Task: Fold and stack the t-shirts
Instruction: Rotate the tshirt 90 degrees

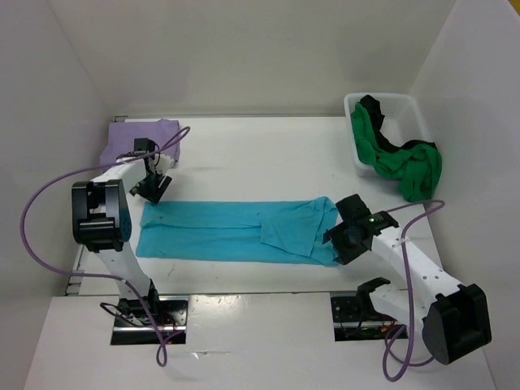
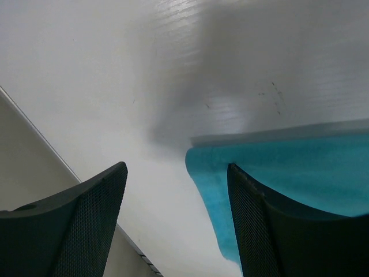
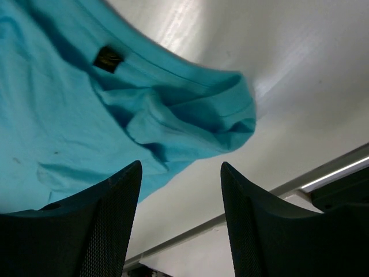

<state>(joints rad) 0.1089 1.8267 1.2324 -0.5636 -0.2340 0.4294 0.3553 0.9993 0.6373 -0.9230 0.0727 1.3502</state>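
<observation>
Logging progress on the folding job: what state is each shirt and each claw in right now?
Turquoise shirt: spread flat, folded into a long strip.
Lavender shirt: folded, far left corner.
Green shirt: crumpled, draped over bin rim.
Black shirt: crumpled in bin.
Left claw: open, empty.
Right claw: open, empty.

The left arm [image 1: 123, 248] rises from its base, elbow high, and reaches forward. Its left tool [image 1: 154, 188] points down, fingers spread wide, nothing between them. The right arm [image 1: 414, 264] stretches low, forward and inward. Its right tool [image 1: 337, 236] is likewise parted and empty.
</observation>
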